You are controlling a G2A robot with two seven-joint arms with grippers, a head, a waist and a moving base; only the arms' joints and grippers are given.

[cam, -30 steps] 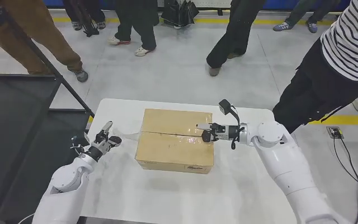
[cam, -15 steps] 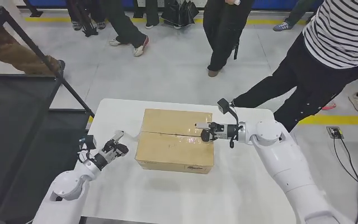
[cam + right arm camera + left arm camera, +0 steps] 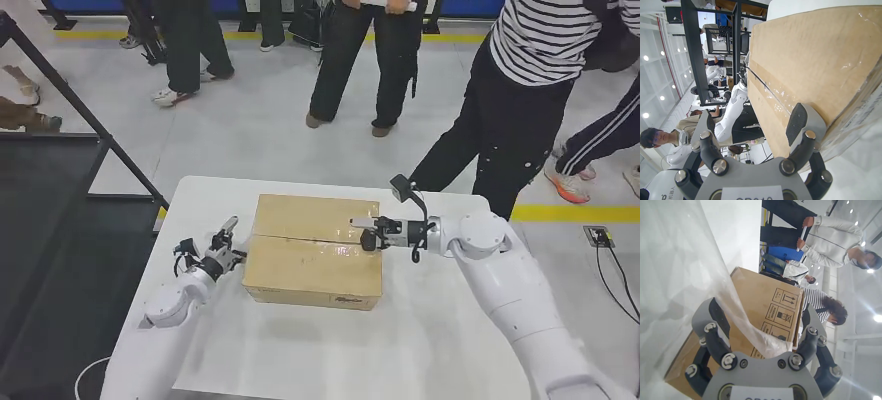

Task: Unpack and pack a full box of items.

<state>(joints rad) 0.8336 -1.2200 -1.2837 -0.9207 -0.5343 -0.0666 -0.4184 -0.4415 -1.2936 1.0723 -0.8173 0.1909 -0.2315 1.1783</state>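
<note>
Up close, clear film (image 3: 753, 328) lies between the open left jaws; right jaws gape, empty, at the box (image 3: 315, 262) edge

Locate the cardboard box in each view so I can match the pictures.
Top view: cardboard box at the middle of the table, between both arms.
Left wrist view: printed side wall just beyond the left gripper.
Right wrist view: top face beside the right gripper.
Shared landmark: taped centre seam.

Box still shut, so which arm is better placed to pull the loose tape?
Probably left: the open left gripper straddles the loose tape; the right gripper is at the box's opposite end.
</note>
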